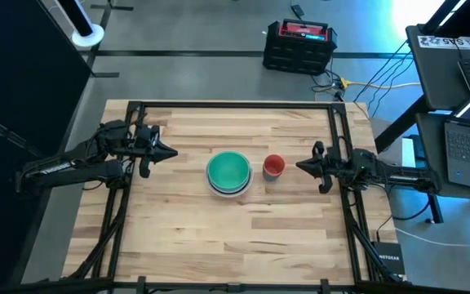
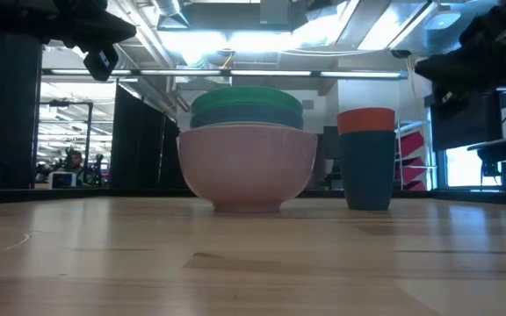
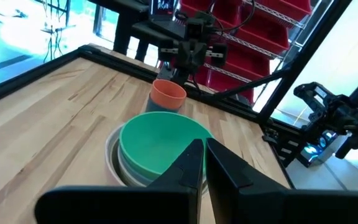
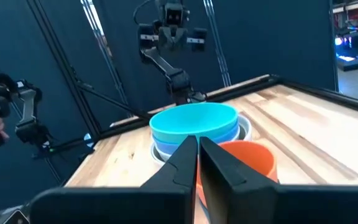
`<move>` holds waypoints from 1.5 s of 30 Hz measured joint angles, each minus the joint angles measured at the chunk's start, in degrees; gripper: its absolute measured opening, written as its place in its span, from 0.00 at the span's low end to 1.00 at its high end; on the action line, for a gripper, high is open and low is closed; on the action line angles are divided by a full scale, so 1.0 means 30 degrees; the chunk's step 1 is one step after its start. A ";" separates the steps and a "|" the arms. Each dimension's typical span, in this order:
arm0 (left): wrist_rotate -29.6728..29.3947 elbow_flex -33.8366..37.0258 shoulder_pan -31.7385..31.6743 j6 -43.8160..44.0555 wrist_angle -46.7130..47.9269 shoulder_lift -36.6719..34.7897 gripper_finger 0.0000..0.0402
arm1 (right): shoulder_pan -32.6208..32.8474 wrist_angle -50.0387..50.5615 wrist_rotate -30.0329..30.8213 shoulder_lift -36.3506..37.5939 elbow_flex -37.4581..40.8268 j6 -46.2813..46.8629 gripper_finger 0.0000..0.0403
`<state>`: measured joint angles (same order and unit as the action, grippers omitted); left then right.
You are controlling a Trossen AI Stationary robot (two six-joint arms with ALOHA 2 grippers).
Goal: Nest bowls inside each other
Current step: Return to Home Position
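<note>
Now I see the bowls nested at the middle of the counter [image 1: 219, 237]: the green bowl [image 1: 228, 169] sits on top, in a blue bowl [image 2: 247, 117], in a large whitish bowl [image 2: 247, 167]. Just beside them a red cup [image 1: 273, 164] sits in a dark blue cup [image 2: 367, 171]. My left pincer [image 1: 172, 153] hovers at the left, pressed together and empty. My right pincer [image 1: 299, 166], likewise pressed together, hangs near the red cup.

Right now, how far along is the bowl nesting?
Done: the green bowl sits in the blue bowl, inside the whitish bowl. In hand: nothing; the left gripper and right gripper are shut, empty, off to the sides. Left, perhaps: the red cup, nested in the dark blue cup, stands beside the stack.
</note>
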<state>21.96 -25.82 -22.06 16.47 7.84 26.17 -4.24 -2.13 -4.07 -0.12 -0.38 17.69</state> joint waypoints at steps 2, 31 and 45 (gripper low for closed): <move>0.0000 0.0000 0.0000 0.0023 -0.0141 0.0000 0.00 | 0.0013 0.0099 0.0002 -0.0002 0.0000 0.0000 0.00; -0.0009 0.0816 -0.0098 -0.2024 -0.0628 -0.2730 0.00 | 0.0034 0.0328 0.0225 -0.0004 0.0000 -0.5047 0.00; -0.3536 0.3661 -0.0153 -0.3137 -0.0625 -0.8635 0.00 | 0.0034 0.0346 0.0218 -0.0004 0.0000 -0.4991 0.00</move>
<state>11.35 -14.84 -22.52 7.05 5.96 0.27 -4.14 -1.09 -3.42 -0.14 -0.38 2.72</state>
